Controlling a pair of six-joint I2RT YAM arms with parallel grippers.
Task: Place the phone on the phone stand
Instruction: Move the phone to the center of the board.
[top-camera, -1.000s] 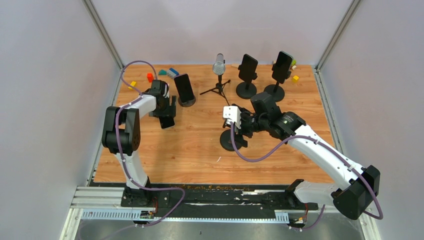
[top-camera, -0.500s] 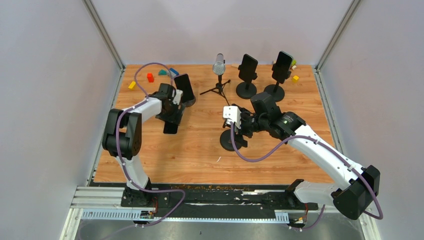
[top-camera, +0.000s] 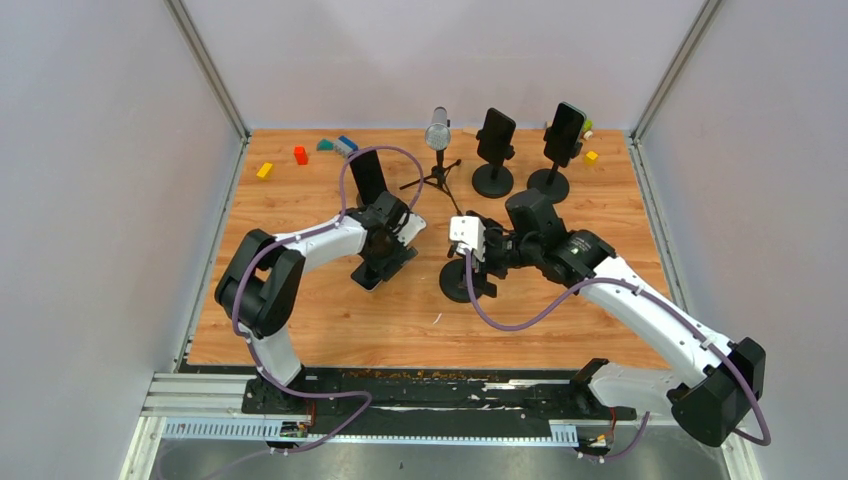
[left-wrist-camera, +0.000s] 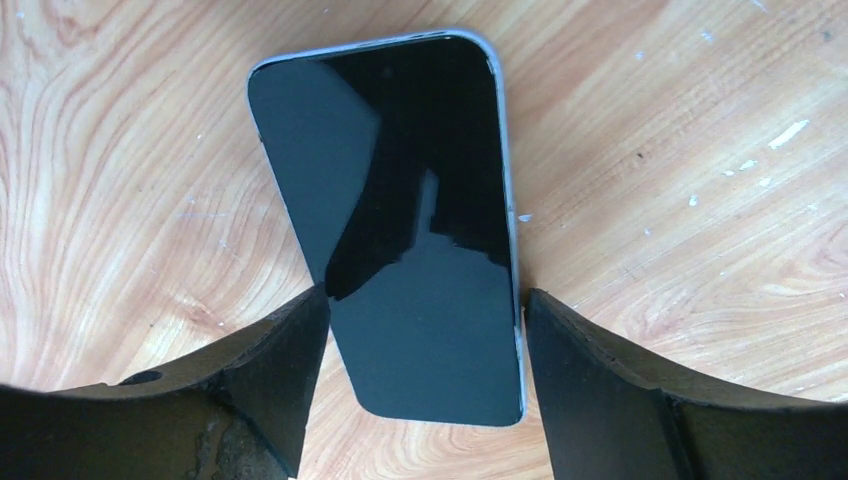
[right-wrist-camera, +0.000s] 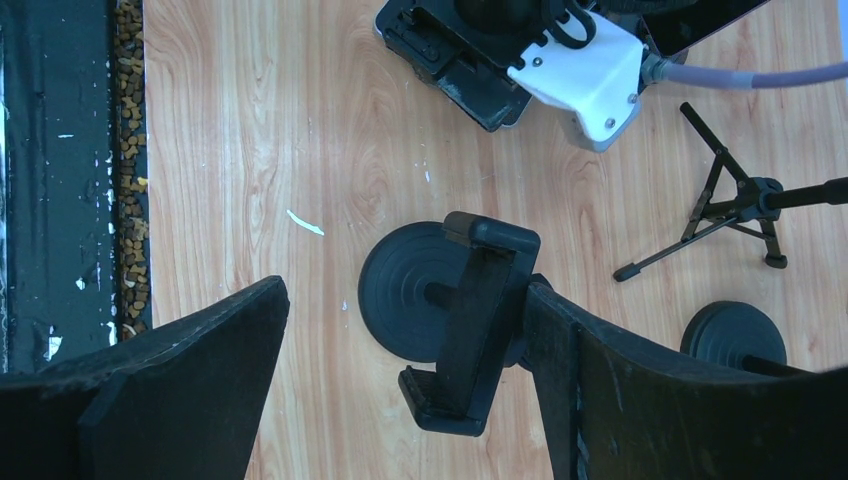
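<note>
**Top view:** At frame centre, the left gripper (top-camera: 383, 258) holds the phone (top-camera: 370, 274). Just to its right, the right gripper (top-camera: 484, 266) hangs over the stand (top-camera: 462, 284).

**Left wrist view:** Both fingers (left-wrist-camera: 290, 350) are closed against the phone's (left-wrist-camera: 410, 230) long edges. The screen faces the camera, with the table (left-wrist-camera: 120, 150) behind it.

**Right wrist view:** The jaws are spread wide astride the stand (right-wrist-camera: 480, 320) and grip nothing. The cradle sits just beside the finger at frame right.
</note>
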